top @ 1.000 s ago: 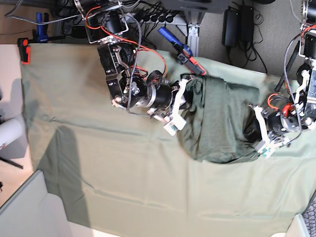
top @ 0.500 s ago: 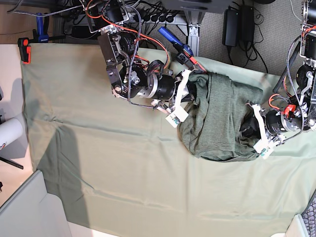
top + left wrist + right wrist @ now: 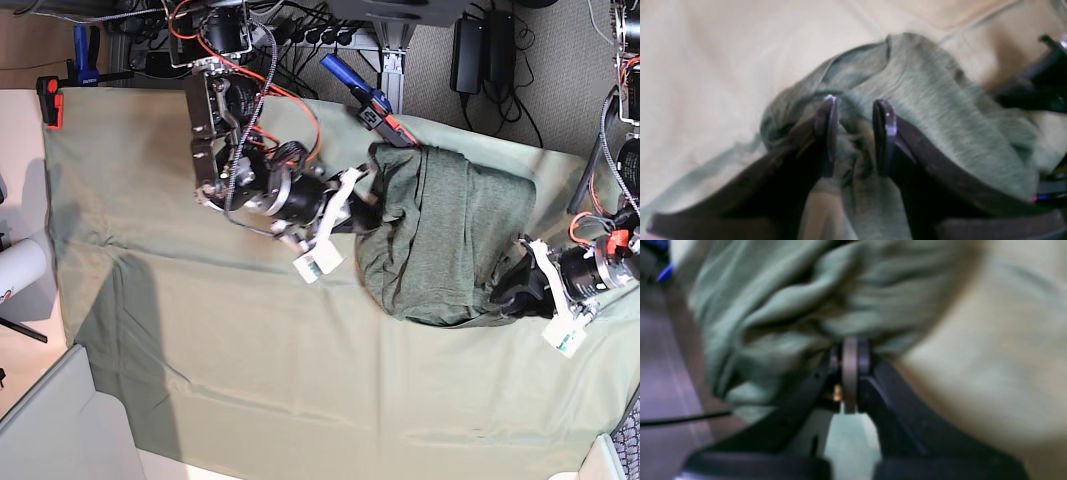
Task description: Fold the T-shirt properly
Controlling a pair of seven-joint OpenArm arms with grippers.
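The T-shirt [image 3: 445, 245] lies bunched on the cloth-covered table [image 3: 200, 330]. The left tool [image 3: 853, 133] is partly closed, holding nothing. The right tool [image 3: 850, 373] is fully closed against the shirt's edge; any grip there is unclear.

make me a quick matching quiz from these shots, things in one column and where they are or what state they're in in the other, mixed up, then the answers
Column one:
1. T-shirt
2. left pincer
3. right pincer
4. table cloth

Column two:
A. pads pressed together on a bunch of fabric
B. spread flat, pale mint green, under everything
C. pads apart with nothing between them
D. bunched in a dark olive heap between the two arms

Pairs: 1-D, 2-C, 3-A, 4-B
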